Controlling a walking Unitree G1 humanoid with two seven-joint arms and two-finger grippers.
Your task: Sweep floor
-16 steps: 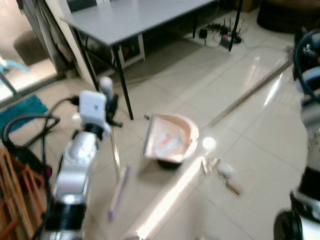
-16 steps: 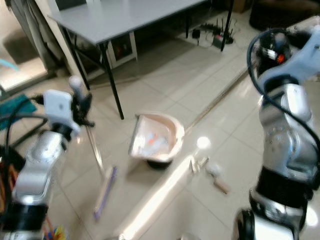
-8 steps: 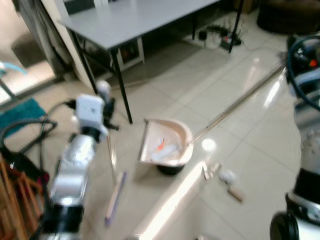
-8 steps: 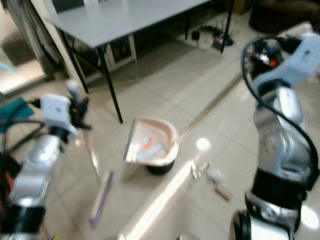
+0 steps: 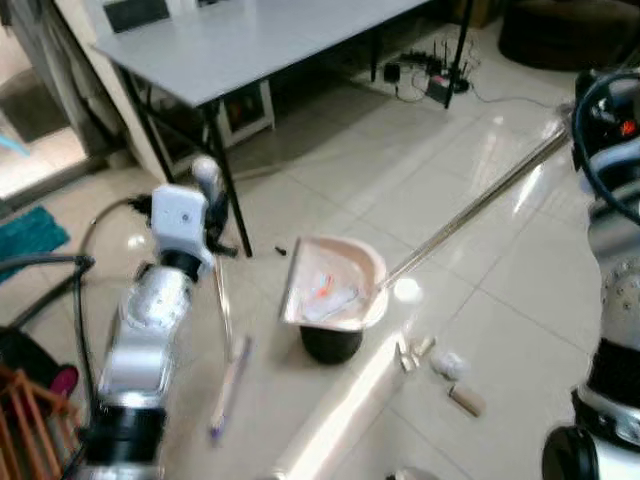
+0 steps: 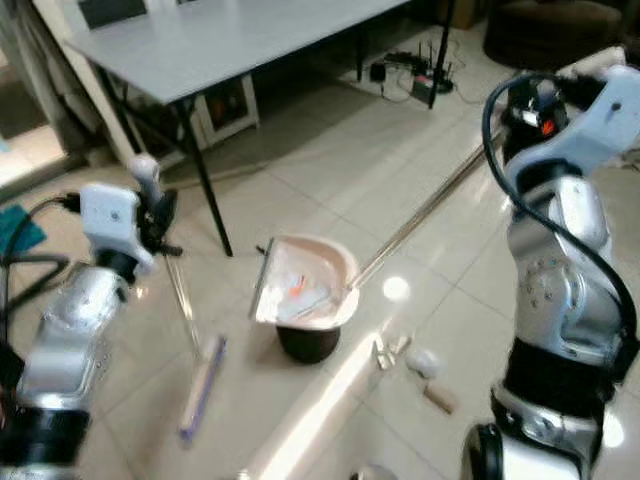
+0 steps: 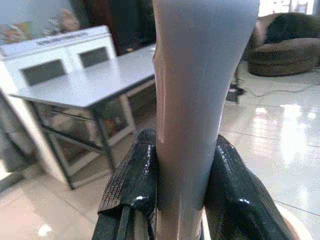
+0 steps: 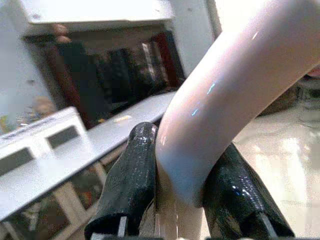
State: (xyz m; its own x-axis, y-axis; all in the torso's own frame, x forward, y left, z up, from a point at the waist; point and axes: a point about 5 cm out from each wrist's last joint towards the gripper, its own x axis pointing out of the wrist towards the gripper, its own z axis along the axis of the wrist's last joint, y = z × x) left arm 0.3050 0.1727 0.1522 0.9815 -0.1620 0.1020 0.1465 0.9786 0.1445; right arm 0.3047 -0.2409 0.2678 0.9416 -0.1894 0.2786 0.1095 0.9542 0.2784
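Broom (image 5: pixel 222 330) in left gripper (image 7: pixel 182 200): jaws clamped on the pale grey grip at the top of the handle, black fingers (image 7: pixel 132 185) pressed on both sides. Thin shaft runs down and slightly tilted to the brush head (image 5: pixel 228 388), which lies on the tiled floor (image 5: pixel 520 300) just left of the dustpan.

Dustpan (image 5: pixel 335 287), pale pink, on a long metal pole (image 5: pixel 480 205). Right gripper (image 8: pixel 175 200) has its jaws clamped on the curved pink end of that pole, up at the right arm. Pan is held up over a dark bin that stands on the floor; cannot tell if it touches. Some scraps with an orange fleck already inside.

Debris (image 5: pixel 440 365) not yet collected: small pale bits and a cork-like stub on the floor, right of the pan, near it but apart. Grey table (image 5: pixel 230 45) stands behind.

Handling, judged:
- Both tools light, rigid, long; the top-end hold gives much leverage, so small wrist moves swing the far end widely.
- Glossy plastic grips look slippery and may rotate in the jaws.
- Thin broom shaft likely flexes under push.
- Debris is light and may scatter on the smooth tile; slow strokes toward the pan's open lip are advised.
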